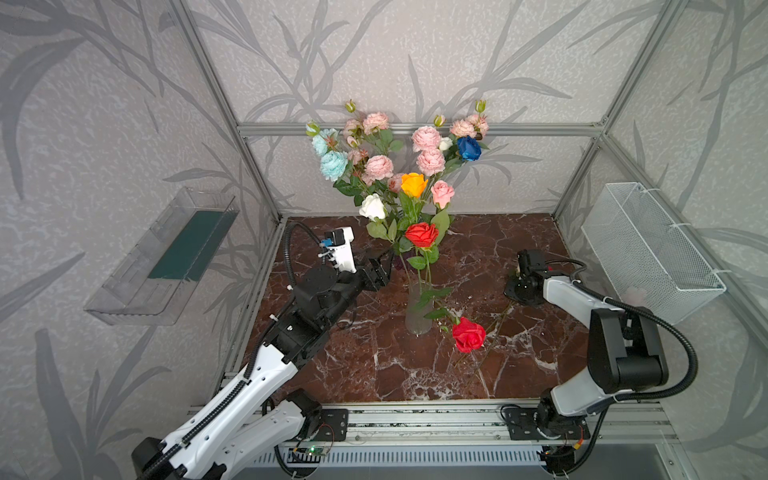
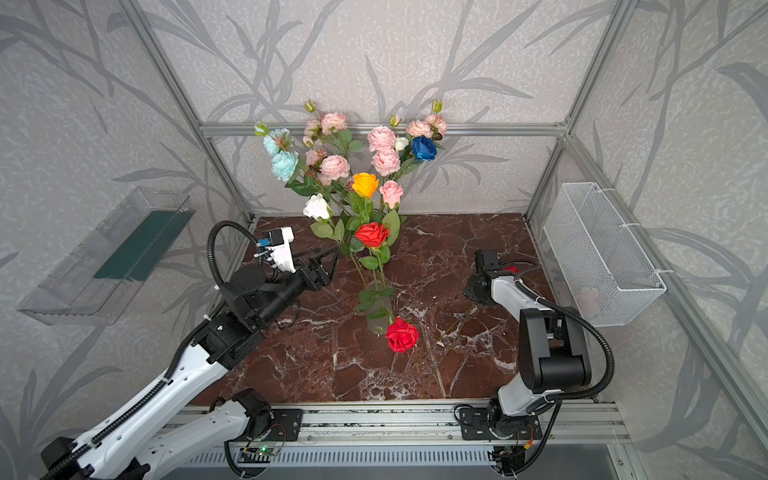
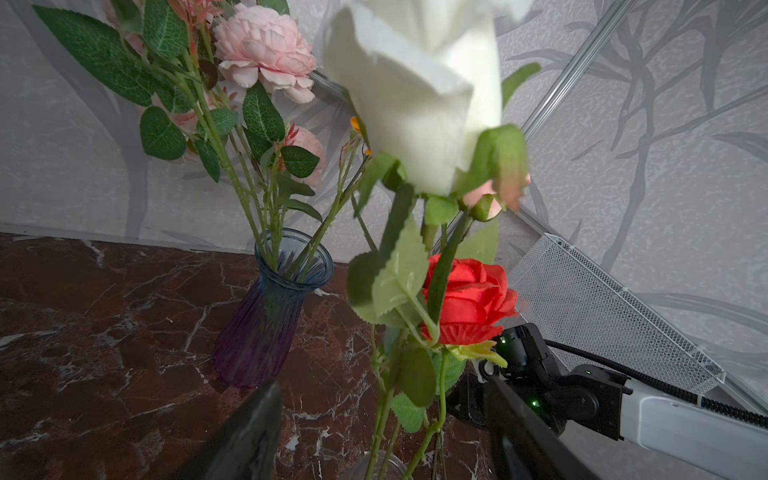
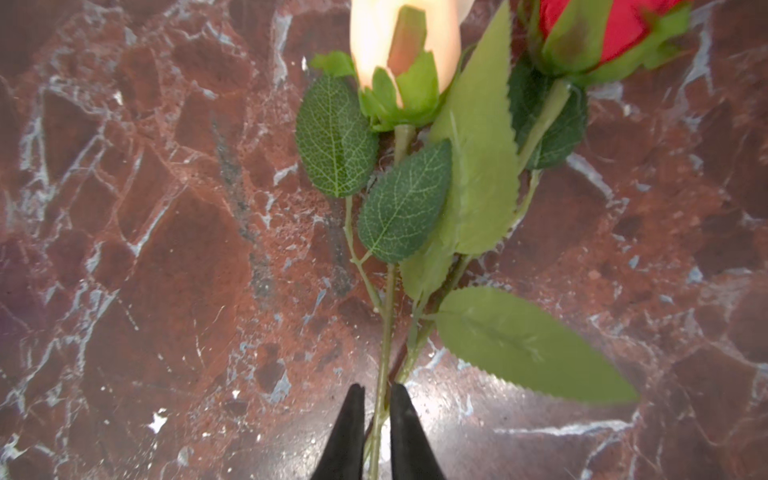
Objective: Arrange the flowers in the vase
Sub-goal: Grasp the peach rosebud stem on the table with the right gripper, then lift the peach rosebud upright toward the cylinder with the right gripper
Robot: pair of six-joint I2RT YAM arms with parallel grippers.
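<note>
The frosted clear vase is a flared tube on the red-brown marbled table. It holds fabric flowers on thin green stems, upright and fanning outward. Behind it a ribbed blue-to-purple glass vase, plain only in the left wrist view, carries the frilly pink heads.

Right of the clear vase, the right gripper is slightly open around the slim stem of a cream rose. The rose's long axis runs straight away from the fingers, head farthest — the arm hides it in both top views. Left of the clear vase, the left gripper gapes wide and holds nothing.
</note>
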